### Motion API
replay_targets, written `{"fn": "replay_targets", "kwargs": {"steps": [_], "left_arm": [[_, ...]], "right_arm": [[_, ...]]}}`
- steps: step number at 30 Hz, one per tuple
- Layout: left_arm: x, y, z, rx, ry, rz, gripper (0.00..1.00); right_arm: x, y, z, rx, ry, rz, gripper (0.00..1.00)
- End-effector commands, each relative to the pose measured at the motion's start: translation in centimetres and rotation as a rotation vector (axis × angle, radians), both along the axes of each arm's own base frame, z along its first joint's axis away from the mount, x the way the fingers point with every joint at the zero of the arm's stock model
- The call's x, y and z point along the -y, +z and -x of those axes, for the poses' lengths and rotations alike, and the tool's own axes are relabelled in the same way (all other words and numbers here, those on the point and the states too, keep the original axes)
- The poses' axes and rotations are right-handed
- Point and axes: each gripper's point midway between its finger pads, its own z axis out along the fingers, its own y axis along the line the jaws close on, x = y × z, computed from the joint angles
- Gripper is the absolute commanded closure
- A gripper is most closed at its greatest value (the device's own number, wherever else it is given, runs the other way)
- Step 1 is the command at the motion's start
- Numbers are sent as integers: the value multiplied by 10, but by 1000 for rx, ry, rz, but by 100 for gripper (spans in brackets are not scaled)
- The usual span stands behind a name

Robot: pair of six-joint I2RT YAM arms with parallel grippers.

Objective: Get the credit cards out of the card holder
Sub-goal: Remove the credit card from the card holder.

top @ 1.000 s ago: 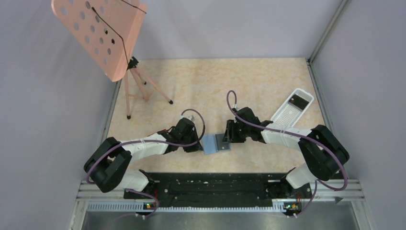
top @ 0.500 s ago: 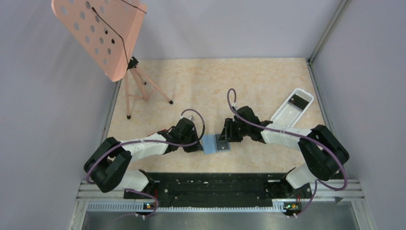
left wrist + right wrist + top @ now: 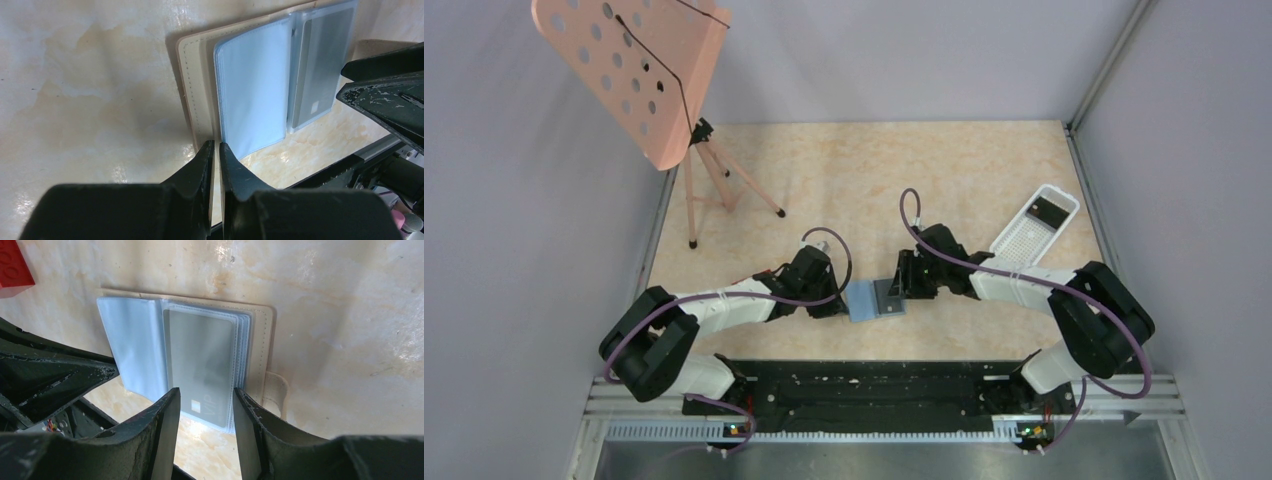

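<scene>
One grey card (image 3: 200,355) shows through the open blue holder's (image 3: 130,345) cloudy sleeve; any beneath are hidden. Left end effector (image 3: 216,145) pinches its tan edge; right end effector (image 3: 206,392) straddles the card, half-open.

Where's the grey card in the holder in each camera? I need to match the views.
Top external: grey card, low centre, right half of the card holder.
Left wrist: upper right.
Right wrist: centre.
Shared landmark: the blue panel beside it.
</scene>
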Motion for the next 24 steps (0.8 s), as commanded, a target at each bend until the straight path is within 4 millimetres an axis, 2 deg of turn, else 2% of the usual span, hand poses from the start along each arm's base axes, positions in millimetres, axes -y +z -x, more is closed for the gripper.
{"fn": "replay_targets", "kwargs": {"steps": [1, 9, 15, 19, 24], "left_arm": [[7, 9, -6, 32, -1, 32, 87], [7, 10, -6, 32, -2, 33, 87], [7, 7, -5, 24, -2, 30, 87], [7, 9, -5, 29, -1, 36, 87], [6, 10, -5, 31, 1, 34, 87]], "right_arm": [[-12, 12, -5, 44, 19, -44, 57], [-21, 10, 1, 29, 37, -57, 57], [-16, 9, -3, 57, 33, 5, 57], [-8, 7, -4, 91, 39, 108, 57], [-8, 6, -3, 101, 47, 138, 57]]}}
